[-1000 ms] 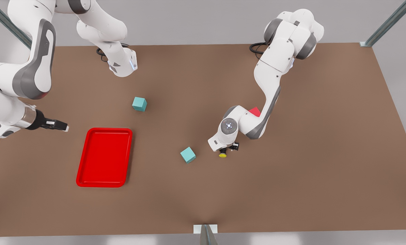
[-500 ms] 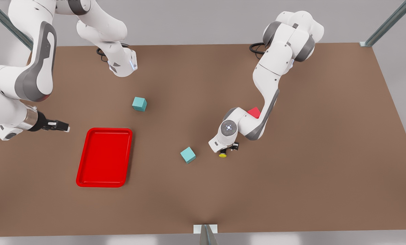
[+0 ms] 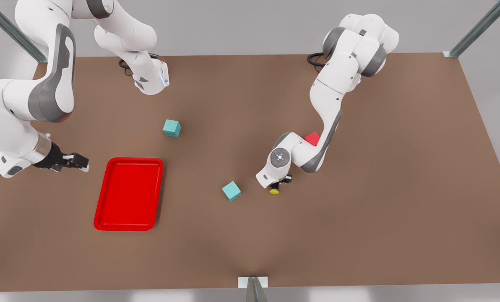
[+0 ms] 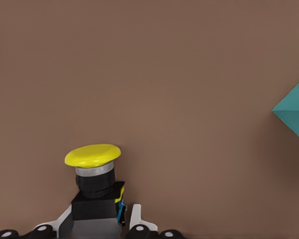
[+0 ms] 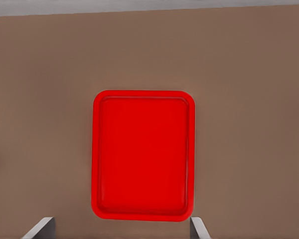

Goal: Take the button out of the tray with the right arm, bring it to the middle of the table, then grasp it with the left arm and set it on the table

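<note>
The left gripper point(image 3: 280, 183) hangs low over the middle of the table point(image 3: 401, 188), its fingers point(image 4: 135, 217) closed narrowly on the black body of the button point(image 3: 274, 191). In the left wrist view the button point(image 4: 95, 186) sits between the two white pads, yellow cap pointing away from the wrist, with bare brown table beyond it. Whether the button's cap touches the table cannot be told.

A teal cube point(image 3: 231, 191) lies just beside the button, on the side toward the tray; its corner point(image 4: 294, 112) shows in the left wrist view. A second teal cube point(image 3: 172, 128) sits farther back on the table, between the tray and the far edge. A red cube point(image 3: 313, 138) lies behind the button and is partly hidden by the left arm point(image 3: 334, 84).

The tray point(image 3: 128, 224) lies flat on the table, well apart from the button, toward the front view's left.

The right gripper point(image 3: 76, 161) waits near the tray, just off its far corner at the front view's left, with its fingers point(image 5: 40, 230) spread wide and holding nothing. The right wrist view looks down on the tray point(image 5: 95, 149).
</note>
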Robot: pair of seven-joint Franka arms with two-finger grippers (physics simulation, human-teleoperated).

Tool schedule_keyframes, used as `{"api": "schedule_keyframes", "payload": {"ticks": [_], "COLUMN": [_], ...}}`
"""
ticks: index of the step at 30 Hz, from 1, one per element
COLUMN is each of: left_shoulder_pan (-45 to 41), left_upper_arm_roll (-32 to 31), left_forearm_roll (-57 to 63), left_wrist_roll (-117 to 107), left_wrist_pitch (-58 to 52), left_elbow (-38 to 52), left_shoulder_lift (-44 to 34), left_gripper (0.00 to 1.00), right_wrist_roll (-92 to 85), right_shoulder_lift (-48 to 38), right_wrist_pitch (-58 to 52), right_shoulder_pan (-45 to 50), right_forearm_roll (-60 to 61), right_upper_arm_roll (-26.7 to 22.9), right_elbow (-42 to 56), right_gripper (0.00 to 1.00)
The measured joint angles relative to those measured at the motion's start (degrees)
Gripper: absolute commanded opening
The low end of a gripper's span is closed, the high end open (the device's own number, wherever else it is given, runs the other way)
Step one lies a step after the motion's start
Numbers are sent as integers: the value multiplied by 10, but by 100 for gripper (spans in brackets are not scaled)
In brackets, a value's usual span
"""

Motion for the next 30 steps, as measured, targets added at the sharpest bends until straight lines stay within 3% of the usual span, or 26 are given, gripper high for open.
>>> {"api": "schedule_keyframes", "payload": {"ticks": [1, 4, 10, 16, 20, 30], "left_shoulder_pan": [0, 1, 33, 119, 158, 129], "left_upper_arm_roll": [0, 0, 0, 4, 30, 45], "left_forearm_roll": [1, 6, 10, -1, -9, 279], "left_wrist_roll": [-3, -14, -29, -53, -95, -357], "left_wrist_pitch": [-1, -3, -68, -181, -232, -179], "left_elbow": [0, 3, 63, 171, 196, 189], "left_shoulder_lift": [0, -2, -22, -39, -49, 11], "left_gripper": [40, 34, 35, 35, 35, 35], "right_wrist_roll": [-1, -2, -5, -6, -6, -7], "right_shoulder_lift": [-2, -4, -15, -15, -15, -25], "right_wrist_pitch": [-2, -3, 8, 17, 19, -3], "right_shoulder_pan": [-1, -2, 0, 7, 8, -2], "right_forearm_roll": [-2, -13, -19, -29, -34, -37], "right_upper_arm_roll": [0, 0, 0, 16, 22, 33], "right_elbow": [-2, -5, -23, -12, -15, -14], "right_gripper": [100, 100, 100, 100, 100, 100]}}
